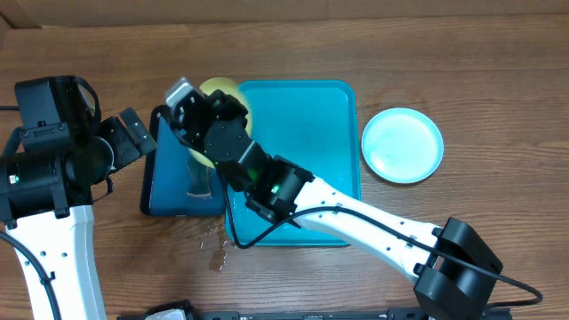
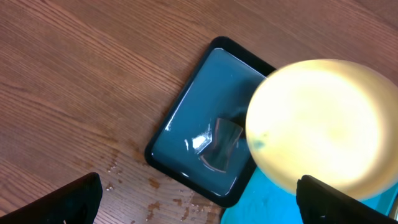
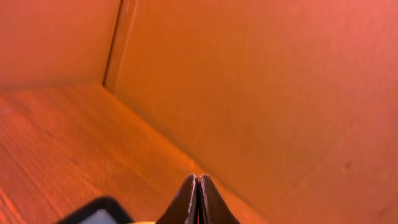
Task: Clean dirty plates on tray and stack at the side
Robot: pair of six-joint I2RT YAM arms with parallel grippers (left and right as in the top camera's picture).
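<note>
Right arm (image 1: 356,213) holds a pale yellow plate (image 1: 222,89) tilted above a dark tray (image 1: 164,191); left arm (image 1: 53,164) hangs beside it.

The right jaws are pinched shut on the plate's rim, over the dark tray's 1 o'clock corner. The left jaws are spread wide and empty. From them the plate lies near, at 3 o'clock, broad face toward them. A clear object (image 2: 221,149) sits in the dark tray below. A blue plate (image 1: 402,145) rests on the counter (image 1: 462,53) at the turquoise tray's 3 o'clock.
</note>
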